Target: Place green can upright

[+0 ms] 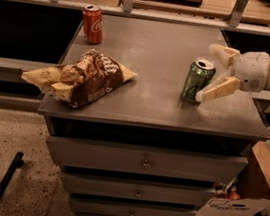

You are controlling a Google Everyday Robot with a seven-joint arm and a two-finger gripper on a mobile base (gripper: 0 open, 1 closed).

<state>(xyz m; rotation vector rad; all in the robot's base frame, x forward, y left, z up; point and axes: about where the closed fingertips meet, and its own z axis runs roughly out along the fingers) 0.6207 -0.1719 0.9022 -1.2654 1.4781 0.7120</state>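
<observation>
On right part of grey cabinet top (151, 97): green can (198, 81), standing on its base, silver top upward, lighter markings on dark body, set back a little from front edge. Just right of can: gripper (207, 73), white and cream, reaching in from right edge of view, level with can. Fingers (219, 89) spread wide, pinching nothing. Near finger angled down and left, tip at can's lower right side; touching or merely beside, not determinable. Far finger behind can's rim and apart from it. At back-left corner of top: red can (93, 24), upright, well apart from green can. At front-left: brown snack bag (81, 78), crumpled, lying flat, one end overhanging left edge. Below top: three drawers (142, 160), shut, small central knobs. On floor at right, beside cabinet: cardboard box (263, 177), white label on its side.
</observation>
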